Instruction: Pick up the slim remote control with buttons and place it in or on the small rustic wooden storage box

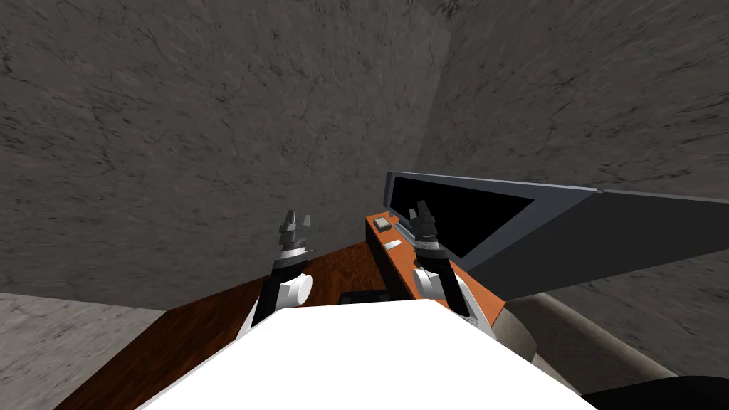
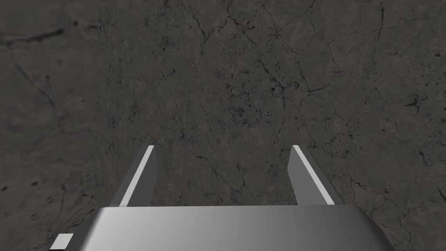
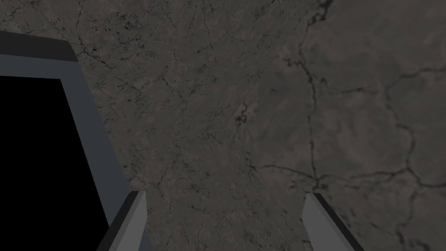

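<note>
**Left gripper** (image 1: pixel 294 228): it hangs left of the stand (image 1: pixel 400 265), well apart from it, and is not needed for this step. The claw is wide and holds nothing.

**Box** (image 1: pixel 383 223): a small box sits at the far left corner of the stand's orange top.

**Remote** (image 1: pixel 392 245): a slim, light grey bar lies flat on the stand. It is just on the near side of the box and not touching it. Its buttons are too small to make out.

**Right gripper** (image 1: pixel 423 217): it is raised above the stand, just right of the remote and in front of the television (image 1: pixel 470 213). The claw is wide and empty. It points toward the wall, not down at the stand.

**Step in hand (judged):** approach; nothing is grasped yet.

1. Tip the right wrist down until the remote lies between the fingers.
2. Turn the claw so it closes across the remote's narrow width, not along its length.
3. Descend clear of the television frame and the box.
4. Close only once both fingers straddle the bar. It lies low and flat, so a shallow grip is likely to slip.
</note>
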